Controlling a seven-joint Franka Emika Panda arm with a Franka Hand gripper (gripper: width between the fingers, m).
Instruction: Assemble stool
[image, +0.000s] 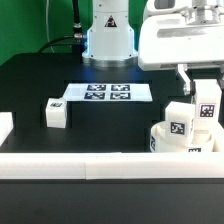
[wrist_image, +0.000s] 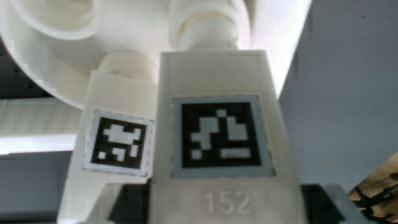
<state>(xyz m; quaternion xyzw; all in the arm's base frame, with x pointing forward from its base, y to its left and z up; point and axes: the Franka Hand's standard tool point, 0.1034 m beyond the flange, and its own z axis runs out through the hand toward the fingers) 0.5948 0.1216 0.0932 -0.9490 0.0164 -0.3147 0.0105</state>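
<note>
Table (image: 30, 75): black; marker board (image: 108, 93) at centre.
Gripper (image: 198, 88): fingers pinching upright leg (image: 207, 108) at seat disc (image: 165, 140), exterior view's right front corner.
Loose leg (image: 55, 113): exterior view's left.

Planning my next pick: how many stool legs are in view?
3. The loose leg lies on the table at the exterior view's left; the seated leg stands on the seat disc; the held leg is gripped in the hand beside it. Others may be hidden.

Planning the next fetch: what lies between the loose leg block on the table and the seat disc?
Nothing: the exterior view shows only bare black table between the loose leg block and the seat disc; the marker board lies farther back.
</note>
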